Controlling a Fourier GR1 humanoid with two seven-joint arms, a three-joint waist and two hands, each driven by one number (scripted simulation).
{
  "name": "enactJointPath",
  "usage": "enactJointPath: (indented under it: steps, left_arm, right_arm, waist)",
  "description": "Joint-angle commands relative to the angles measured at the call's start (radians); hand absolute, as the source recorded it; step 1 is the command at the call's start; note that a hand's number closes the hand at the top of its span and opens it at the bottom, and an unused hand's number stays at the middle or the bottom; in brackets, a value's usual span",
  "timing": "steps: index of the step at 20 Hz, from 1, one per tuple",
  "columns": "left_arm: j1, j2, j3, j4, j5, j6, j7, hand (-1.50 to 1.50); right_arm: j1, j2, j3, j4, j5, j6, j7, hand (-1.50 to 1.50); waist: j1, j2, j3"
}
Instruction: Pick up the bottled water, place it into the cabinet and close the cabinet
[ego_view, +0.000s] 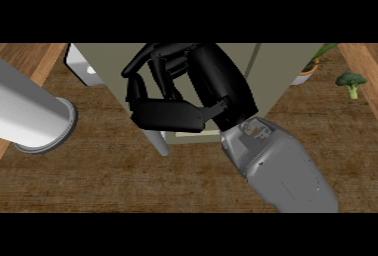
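Cabinet (284, 65) lies directly beneath the right robot hand (184, 90).

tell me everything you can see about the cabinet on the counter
The cabinet is a pale olive-grey box seen from above, standing on the wooden counter at the middle of the view's far side. A thin seam runs down its top near the right. A pale grey door edge or handle sticks out at its front left. The right hand, black with curled fingers, hangs over its top and front and hides much of it. Whether the hand touches it cannot be told, nor can its inside be seen.
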Motion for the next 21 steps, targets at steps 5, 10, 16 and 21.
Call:
enactJointPath:
  steps: [5,10,16,21]
  left_arm:
    - [-0.021,0.019,0.078,0.028,0.065,-0.063,0.053,1.5]
    - [-0.038,-0.024,0.029,0.011,0.018,-0.032,0.057,1.5]
    - [-0.038,0.0,0.047,-0.014,0.041,-0.05,0.079,1.5]
    - [-0.075,0.003,0.054,-0.002,0.069,-0.037,0.104,1.5]
  right_arm:
    - [-0.079,-0.016,-0.132,0.348,-0.046,0.117,-0.192,1.5]
    - [-0.113,0.0,-0.141,0.466,-0.019,0.087,-0.239,1.5]
    - [-0.161,-0.039,-0.164,0.557,-0.027,0.078,-0.271,1.5]
    - [-0.176,-0.05,-0.165,0.588,-0.036,0.103,-0.305,1.5]
  waist:
    - [0.0,0.006,-0.001]
    - [0.007,0.01,-0.001]
    - [0.027,0.018,-0.002]
    - [0.018,0.019,-0.002]
